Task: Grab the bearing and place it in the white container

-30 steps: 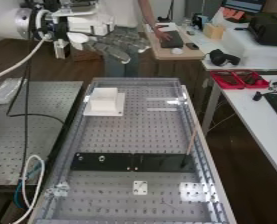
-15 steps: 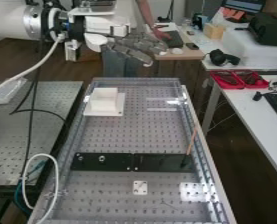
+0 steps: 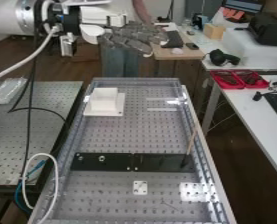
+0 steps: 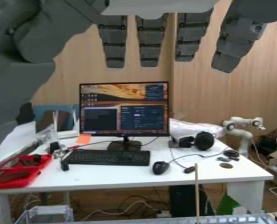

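Beyond the bench (image 3: 112, 135), a white desk (image 4: 208, 172) is standing with a monitor (image 4: 124, 109) and a keyboard (image 4: 107, 157) on it, and a wooden wall (image 4: 208, 95) is rising behind. On the bench the black bar (image 3: 163, 162) is carrying the smaller nut (image 3: 80, 158) and the larger nut (image 3: 102, 158), and both are sitting just as they were in the earlier frames. The white container (image 3: 103, 104) is resting upright at the bench's far part, likewise unmoved. What is changing is the hand (image 3: 132, 38): over the last second it has been swinging out towards the view's right, then drawing slightly back and up, and it is now hanging high past the far end, well apart from both container and bar. Its fingers are staying straight and spread, the thumb standing wide of them, and nothing is being held. Where the bearing is lying cannot be told for certain; with the hand open and clear of the bench, it is probably still lying on the black bar. The work is therefore seeming not yet begun, and the small shift is looking more like settling than reaching. The next move is likely going to the bar to grasp the bearing.
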